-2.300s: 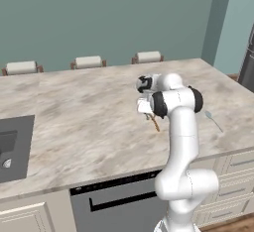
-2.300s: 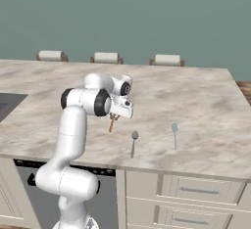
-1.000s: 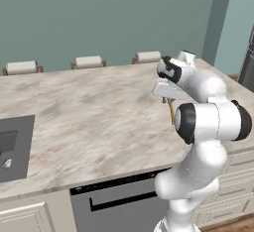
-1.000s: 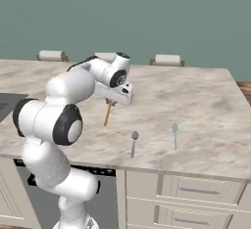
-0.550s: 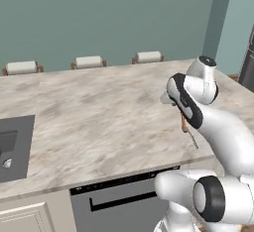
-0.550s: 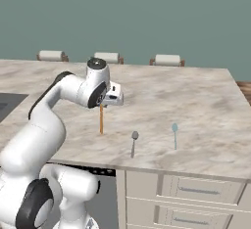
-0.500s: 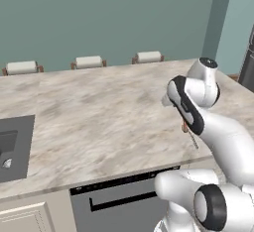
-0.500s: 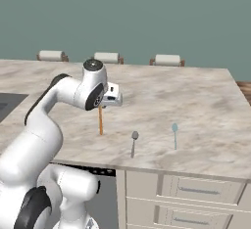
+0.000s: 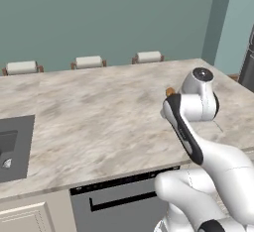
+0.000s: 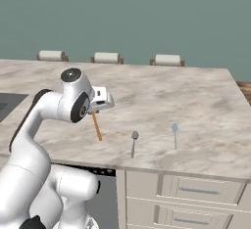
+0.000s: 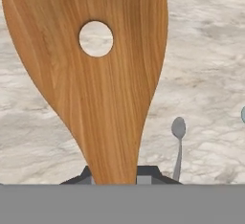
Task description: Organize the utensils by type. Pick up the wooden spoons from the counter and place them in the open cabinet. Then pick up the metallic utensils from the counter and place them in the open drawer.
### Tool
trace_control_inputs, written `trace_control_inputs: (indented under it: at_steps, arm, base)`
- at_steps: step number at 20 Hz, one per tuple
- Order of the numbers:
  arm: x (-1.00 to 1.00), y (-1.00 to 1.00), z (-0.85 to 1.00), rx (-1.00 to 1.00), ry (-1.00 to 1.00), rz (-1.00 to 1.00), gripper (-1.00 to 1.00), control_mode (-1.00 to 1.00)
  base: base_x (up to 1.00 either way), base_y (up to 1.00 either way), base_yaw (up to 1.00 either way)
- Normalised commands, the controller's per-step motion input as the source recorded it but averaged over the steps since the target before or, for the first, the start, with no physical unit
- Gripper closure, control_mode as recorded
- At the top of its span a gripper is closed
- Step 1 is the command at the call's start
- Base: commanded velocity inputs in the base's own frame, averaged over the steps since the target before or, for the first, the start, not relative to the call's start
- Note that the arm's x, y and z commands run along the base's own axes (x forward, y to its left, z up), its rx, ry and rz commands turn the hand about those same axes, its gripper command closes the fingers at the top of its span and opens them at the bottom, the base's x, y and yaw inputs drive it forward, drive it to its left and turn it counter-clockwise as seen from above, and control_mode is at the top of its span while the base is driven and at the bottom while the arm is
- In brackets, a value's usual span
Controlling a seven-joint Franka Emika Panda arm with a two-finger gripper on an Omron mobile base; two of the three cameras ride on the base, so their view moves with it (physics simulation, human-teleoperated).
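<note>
My tool [image 10: 96, 109] is pinched on the wooden spoon [image 10: 97, 126], gripping its neck. In the hand view the slotted blade [image 11: 95, 70] fans out wide with a round hole in it, the handle running down between the fingertips. The arm is folded back on itself, elbow high, the wrist turned toward the near edge of the worktop [image 10: 162, 101]. The spoon hangs clear of the stone, its long axis steep, leaning slightly, handle end lowest. A grey metal spoon [image 10: 133, 144] and [image 10: 174, 135] a pale blue one lie on the worktop to its right, handles toward the front edge. Compared with a second ago, the arm has kept much the same folded pose, with only a small shift of the wrist.
</note>
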Motion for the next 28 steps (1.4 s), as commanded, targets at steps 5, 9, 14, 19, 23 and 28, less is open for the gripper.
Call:
trace_control_inputs:
  at_steps: [5, 9, 14, 19, 23, 28]
  arm:
    - [0.0, 0.0, 0.0, 0.0, 0.0, 0.05, 1.0, -1.0]
    - [0.0, 0.0, 0.0, 0.0, 0.0, 0.01, 1.0, 1.0]
    - [0.0, 0.0, 0.0, 0.0, 0.0, 0.0, 1.0, 1.0]
    - [0.0, 0.0, 0.0, 0.0, 0.0, 0.0, 1.0, 1.0]
    - [0.0, 0.0, 0.0, 0.0, 0.0, 0.0, 1.0, 1.0]
    - [0.0, 0.0, 0.0, 0.0, 0.0, 0.0, 1.0, 1.0]
  base:
    - [0.0, 0.0, 0.0]
    - [-0.17, -0.16, 0.12]
    - [-0.53, -0.29, 0.38]
    - [-0.6, -0.23, 0.52]
    - [-0.26, -0.07, 0.7]
    - [-0.03, 0.0, 0.75]
